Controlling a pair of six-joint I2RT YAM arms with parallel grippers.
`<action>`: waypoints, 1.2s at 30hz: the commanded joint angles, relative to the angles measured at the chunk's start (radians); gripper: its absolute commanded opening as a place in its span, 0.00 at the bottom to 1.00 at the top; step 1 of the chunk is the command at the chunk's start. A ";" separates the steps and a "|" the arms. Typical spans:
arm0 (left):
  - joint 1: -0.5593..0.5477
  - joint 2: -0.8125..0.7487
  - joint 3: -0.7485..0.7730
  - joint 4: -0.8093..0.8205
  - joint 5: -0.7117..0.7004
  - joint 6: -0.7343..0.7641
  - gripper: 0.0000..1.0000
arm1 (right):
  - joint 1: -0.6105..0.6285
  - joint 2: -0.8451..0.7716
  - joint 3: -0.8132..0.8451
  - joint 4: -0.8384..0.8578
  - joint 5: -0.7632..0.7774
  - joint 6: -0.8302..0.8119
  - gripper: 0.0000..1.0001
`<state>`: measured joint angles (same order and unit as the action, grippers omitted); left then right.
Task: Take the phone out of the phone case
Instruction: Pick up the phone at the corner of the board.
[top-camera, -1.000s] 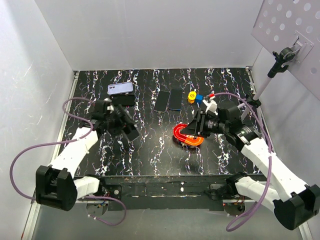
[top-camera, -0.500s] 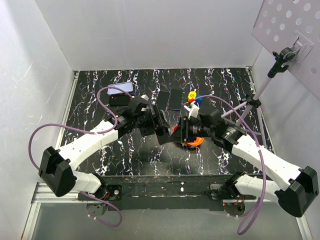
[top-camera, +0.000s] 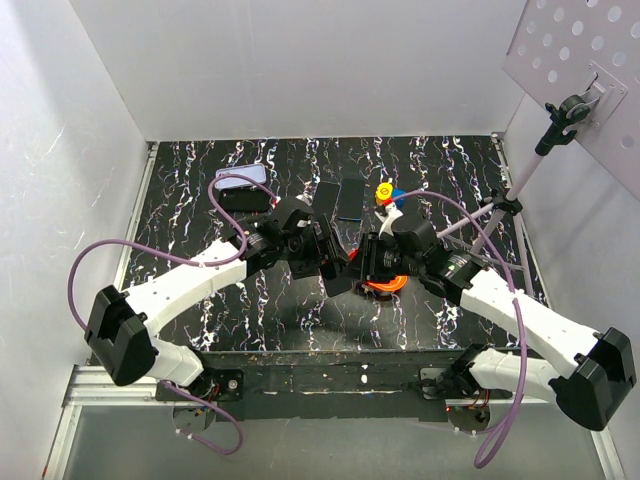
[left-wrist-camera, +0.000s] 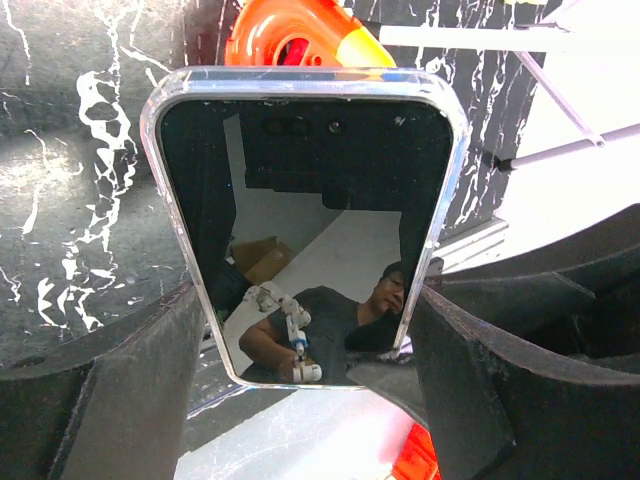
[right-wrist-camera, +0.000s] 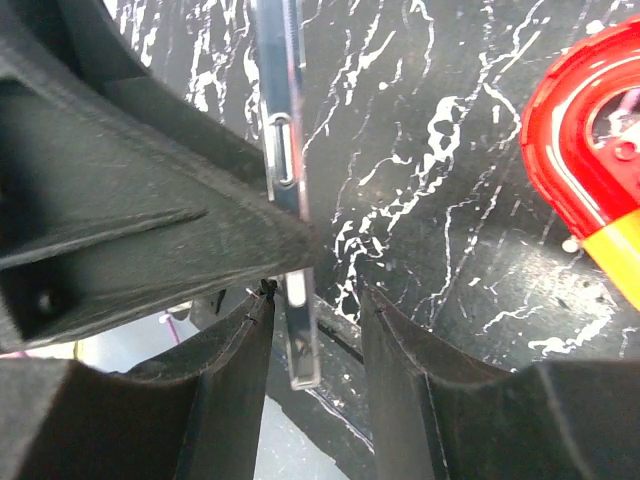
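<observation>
Both arms meet mid-table.
Top view: my left gripper (top-camera: 338, 270) and right gripper (top-camera: 364, 264) nearly touch, just beside an orange-red curved plastic piece (top-camera: 388, 284). Left wrist: my left fingers (left-wrist-camera: 130, 390) clamp the sides of the clear plastic phone case (left-wrist-camera: 452, 150), with the glossy black phone (left-wrist-camera: 310, 220) seated inside. Right wrist: my right fingers (right-wrist-camera: 430, 400) are spread and straddle the case's edge, with a gap on one side.

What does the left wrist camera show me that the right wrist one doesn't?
Left wrist only: the phone face-on, screen dark, the clear case around it, the left tool clamping its long sides.
Right wrist only: the phone edge-on with a side button, the right tool straddling that edge with a gap on one side.
Both: the phone and the red ring.
</observation>
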<state>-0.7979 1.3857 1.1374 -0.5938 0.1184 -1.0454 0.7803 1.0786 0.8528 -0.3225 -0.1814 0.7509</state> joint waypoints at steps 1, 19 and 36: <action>-0.004 -0.045 0.050 0.048 0.017 -0.025 0.00 | 0.005 -0.039 -0.008 -0.009 0.065 -0.027 0.47; 0.000 -0.143 0.068 0.103 0.012 0.086 0.78 | -0.035 -0.054 -0.127 0.339 -0.233 0.159 0.01; 0.072 -0.331 -0.165 0.587 0.251 0.079 0.96 | -0.236 -0.267 -0.169 0.675 -0.589 0.356 0.01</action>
<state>-0.7326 0.9672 0.9966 -0.2474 0.1535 -0.9344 0.5461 0.8200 0.6563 0.0807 -0.6281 1.0245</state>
